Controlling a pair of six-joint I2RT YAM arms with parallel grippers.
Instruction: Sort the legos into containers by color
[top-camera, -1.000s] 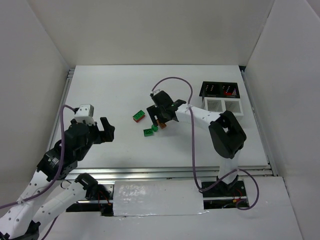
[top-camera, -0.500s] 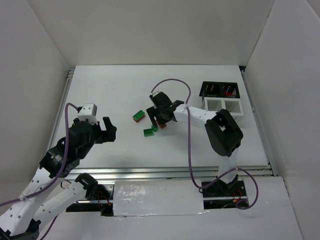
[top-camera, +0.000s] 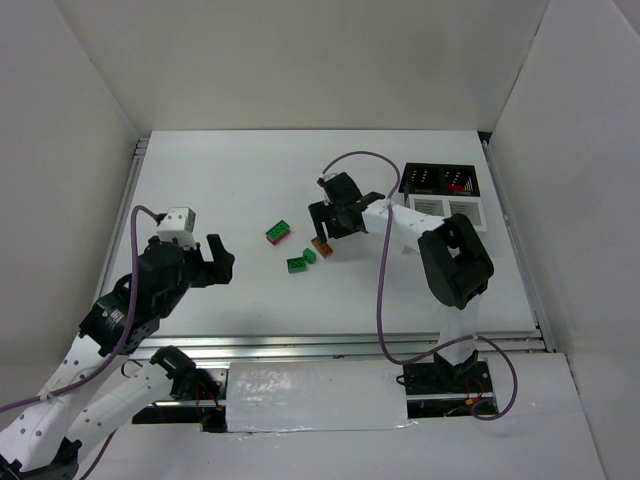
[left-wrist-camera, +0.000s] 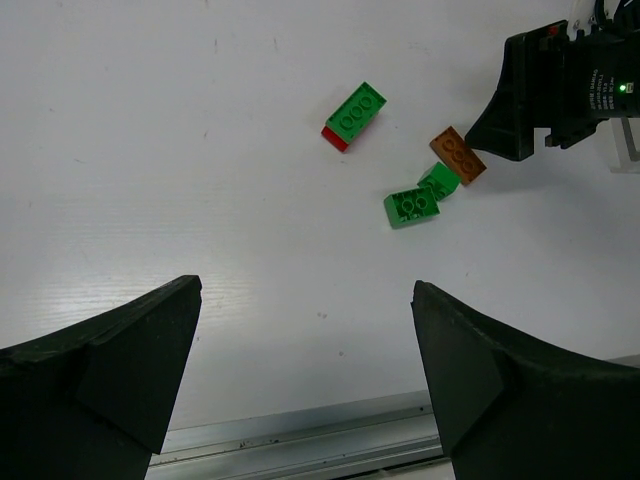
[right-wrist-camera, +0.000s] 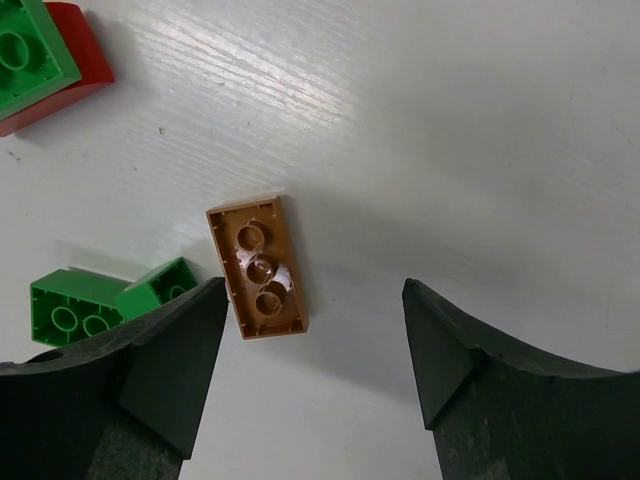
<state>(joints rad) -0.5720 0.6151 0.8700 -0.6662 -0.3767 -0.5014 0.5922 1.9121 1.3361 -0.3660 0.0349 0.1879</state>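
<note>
The white table (top-camera: 220, 190) carries a black bin (top-camera: 440, 180) and a white bin (top-camera: 447, 212) at its far right edge. The left gripper (left-wrist-camera: 307, 290) hangs spread wide and empty, well apart from the bricks. The right gripper (right-wrist-camera: 315, 320) — fingers parted, holding nothing — hovers over the orange-brown brick (right-wrist-camera: 258, 268), which lies loose just beside a green brick (right-wrist-camera: 70, 315). Likely light, rigid and slick, it looks best pinched across its long flat sides — smooth plastic may skid.
</note>
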